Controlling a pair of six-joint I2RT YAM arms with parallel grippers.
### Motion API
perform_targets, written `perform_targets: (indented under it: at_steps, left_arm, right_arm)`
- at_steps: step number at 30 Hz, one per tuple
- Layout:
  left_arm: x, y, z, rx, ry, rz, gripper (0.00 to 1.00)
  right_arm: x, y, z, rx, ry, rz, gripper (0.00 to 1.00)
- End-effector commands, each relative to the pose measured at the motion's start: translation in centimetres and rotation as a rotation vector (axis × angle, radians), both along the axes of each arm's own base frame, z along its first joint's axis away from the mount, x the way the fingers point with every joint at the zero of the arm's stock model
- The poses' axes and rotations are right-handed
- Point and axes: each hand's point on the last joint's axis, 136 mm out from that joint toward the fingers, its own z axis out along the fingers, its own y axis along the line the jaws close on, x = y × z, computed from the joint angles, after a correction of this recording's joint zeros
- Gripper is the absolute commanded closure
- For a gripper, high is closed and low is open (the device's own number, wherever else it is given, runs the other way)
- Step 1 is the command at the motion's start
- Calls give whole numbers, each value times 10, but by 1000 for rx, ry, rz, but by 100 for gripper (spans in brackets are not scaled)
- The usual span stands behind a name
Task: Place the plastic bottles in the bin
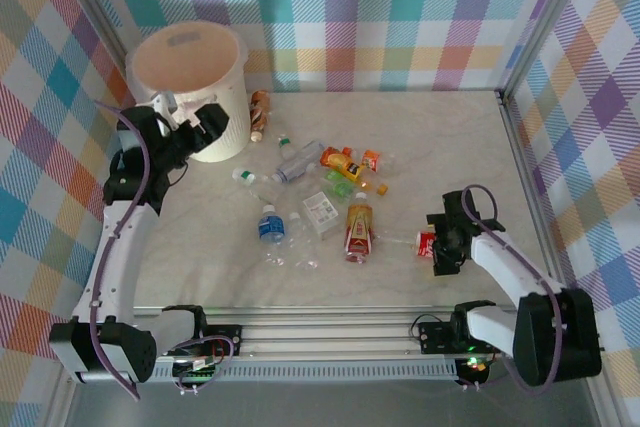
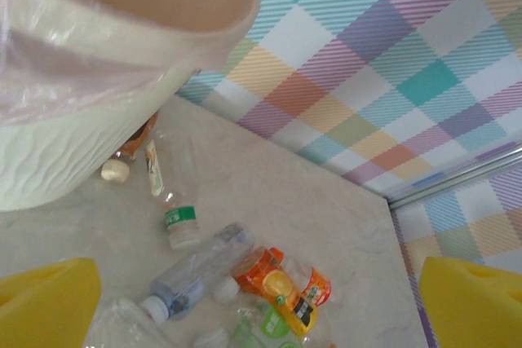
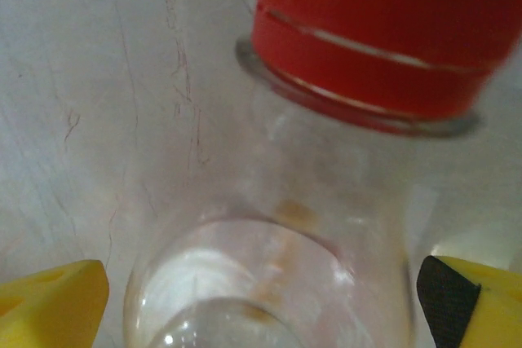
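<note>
The left gripper is positioned at the upper left of the top view, against the near wall of the bin, with its jaws spread wide and nothing between them. The right gripper is lowered at the lower right over a red-capped clear bottle. In the right wrist view its yellow fingers are parted on either side of that bottle, not clamped. The remaining plastic bottles are scattered across the centre of the table.
</note>
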Motion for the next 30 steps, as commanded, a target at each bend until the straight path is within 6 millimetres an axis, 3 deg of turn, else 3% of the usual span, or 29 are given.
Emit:
perform_targets:
  at_steps: [1, 5, 13, 20, 25, 30]
  left_arm:
    - [-10, -5, -9, -6, 20, -18, 0]
    - [-15, -12, -16, -43, 32, -48, 0]
    - [-28, -26, -33, -114, -9, -71, 0]
    - [-35, -43, -19, -109, -68, -153, 0]
    - [-39, -65, -10, -78, -94, -247, 0]
    - [-41, -94, -10, -34, -90, -346, 0]
  right_arm:
    - [19, -3, 3, -6, -40, -46, 3]
    - [24, -6, 2, -27, -58, -38, 9]
    - [29, -10, -3, -62, -70, -5, 11]
    - [26, -10, -15, -62, -57, -10, 26]
    - [39, -24, 4, -219, -144, 145, 38]
    - [50, -25, 27, -300, -247, 277, 50]
